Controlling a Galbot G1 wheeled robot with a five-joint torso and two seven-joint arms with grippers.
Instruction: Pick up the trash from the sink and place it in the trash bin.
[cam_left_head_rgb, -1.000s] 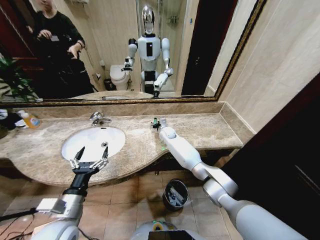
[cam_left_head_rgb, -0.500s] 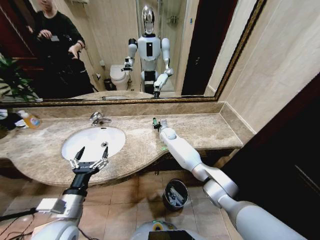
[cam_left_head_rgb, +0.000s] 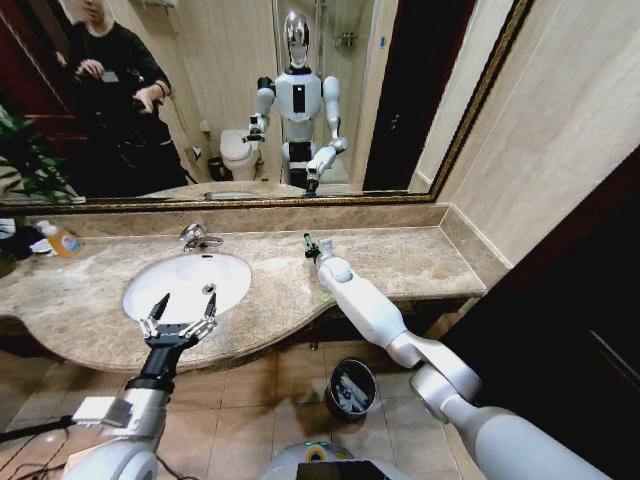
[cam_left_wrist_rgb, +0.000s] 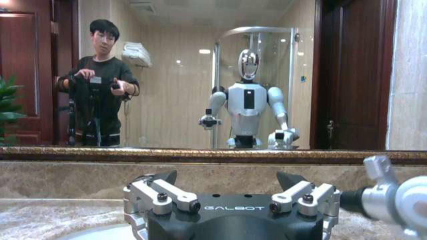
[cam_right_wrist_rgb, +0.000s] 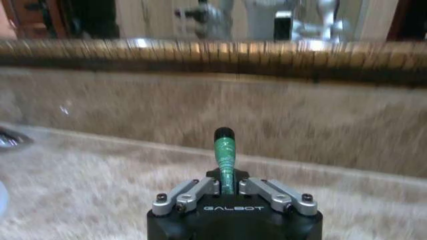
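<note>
My right gripper (cam_left_head_rgb: 309, 245) hangs over the marble counter to the right of the sink (cam_left_head_rgb: 195, 278), shut on a small green tube of trash (cam_left_head_rgb: 309, 241). In the right wrist view the green tube (cam_right_wrist_rgb: 225, 149) sticks out from between the closed fingers of the right gripper (cam_right_wrist_rgb: 227, 188), pointing at the backsplash. My left gripper (cam_left_head_rgb: 181, 308) is open above the front rim of the white basin, and the left gripper (cam_left_wrist_rgb: 227, 184) holds nothing. The black trash bin (cam_left_head_rgb: 350, 388) stands on the floor below the counter, under my right arm.
A chrome tap (cam_left_head_rgb: 197, 237) stands behind the basin. A clear bottle with an orange label (cam_left_head_rgb: 60, 238) is at the counter's far left. The mirror and marble backsplash (cam_left_head_rgb: 260, 216) close off the back, and a wall meets the counter's right end.
My right arm has shifted slightly toward the backsplash and its gripper has closed on the green tube. The left arm has not moved.
</note>
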